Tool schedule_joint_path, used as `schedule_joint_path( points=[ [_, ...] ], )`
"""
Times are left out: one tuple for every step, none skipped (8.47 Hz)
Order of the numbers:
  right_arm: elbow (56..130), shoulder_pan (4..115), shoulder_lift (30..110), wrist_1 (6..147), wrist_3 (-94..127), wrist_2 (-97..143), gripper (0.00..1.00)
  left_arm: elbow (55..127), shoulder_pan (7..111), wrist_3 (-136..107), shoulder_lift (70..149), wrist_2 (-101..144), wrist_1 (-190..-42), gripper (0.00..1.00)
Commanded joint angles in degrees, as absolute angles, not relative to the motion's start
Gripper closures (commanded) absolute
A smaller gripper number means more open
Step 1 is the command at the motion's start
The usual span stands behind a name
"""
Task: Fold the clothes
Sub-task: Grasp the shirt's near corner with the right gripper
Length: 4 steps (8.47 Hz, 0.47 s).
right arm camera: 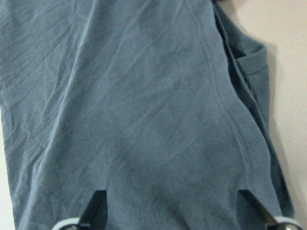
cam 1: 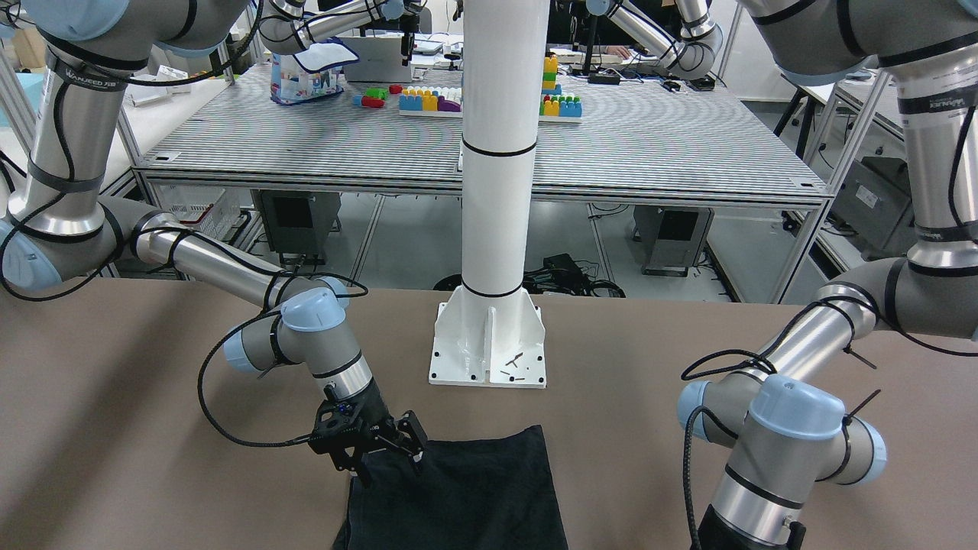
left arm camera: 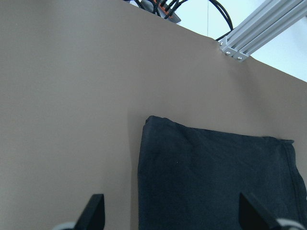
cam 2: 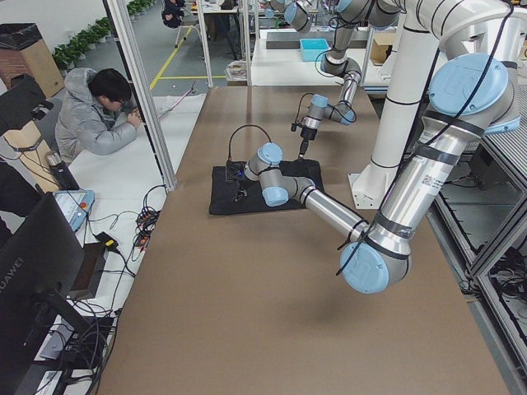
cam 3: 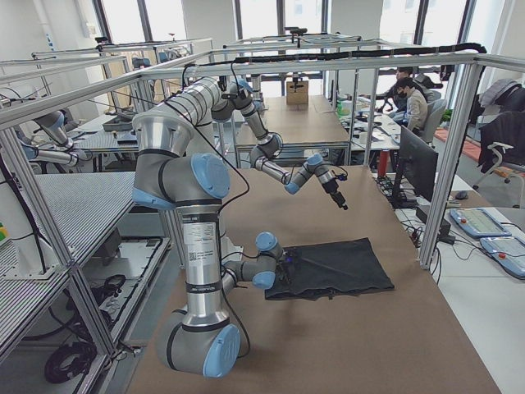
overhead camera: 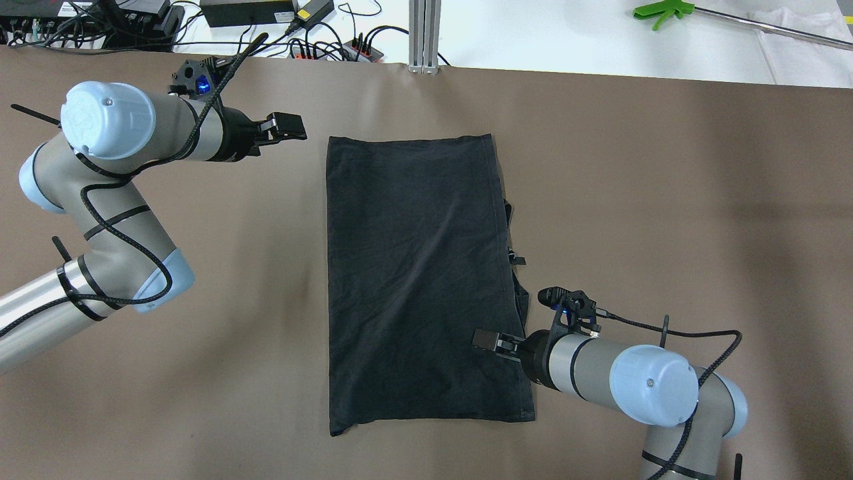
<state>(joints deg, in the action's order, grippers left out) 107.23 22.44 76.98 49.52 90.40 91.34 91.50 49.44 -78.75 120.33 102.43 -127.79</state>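
The black garment (overhead camera: 413,280) lies flat on the brown table as a long rectangle, with some layers poking out along its right edge (overhead camera: 516,273). It also shows in the front view (cam 1: 466,496). My left gripper (overhead camera: 296,128) is open and empty, held above the table just left of the garment's far left corner. The left wrist view shows that corner (left arm camera: 158,127) below its spread fingertips (left arm camera: 94,211). My right gripper (overhead camera: 483,340) is open, low over the garment's near right part. The right wrist view shows cloth (right arm camera: 144,120) filling the space between its fingertips (right arm camera: 96,206).
The white robot pedestal (cam 1: 489,336) stands at the table's robot side. Cables and power strips (overhead camera: 320,47) and an aluminium post (overhead camera: 424,33) line the far edge. A person (cam 2: 99,115) sits beyond that edge. Bare brown table (overhead camera: 666,200) lies on both sides of the garment.
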Motion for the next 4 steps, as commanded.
schedule_joint_path(
  points=[
    [107.14,21.27,81.38,45.62,95.54,91.06,0.06,91.58,49.39,-78.75,120.41,101.6,-127.79,0.0],
    [106.96,19.09,81.3,45.7,95.54,90.27,0.06,91.58,49.39,-78.75,120.41,101.6,-127.79,0.0],
    [106.7,16.72,80.6,45.79,95.54,87.83,0.06,91.58,49.39,-78.75,120.41,101.43,-127.79,0.0],
    [106.61,15.48,80.42,46.14,95.54,86.76,0.06,91.67,49.39,-78.75,120.32,101.08,-127.79,0.0]
  ],
)
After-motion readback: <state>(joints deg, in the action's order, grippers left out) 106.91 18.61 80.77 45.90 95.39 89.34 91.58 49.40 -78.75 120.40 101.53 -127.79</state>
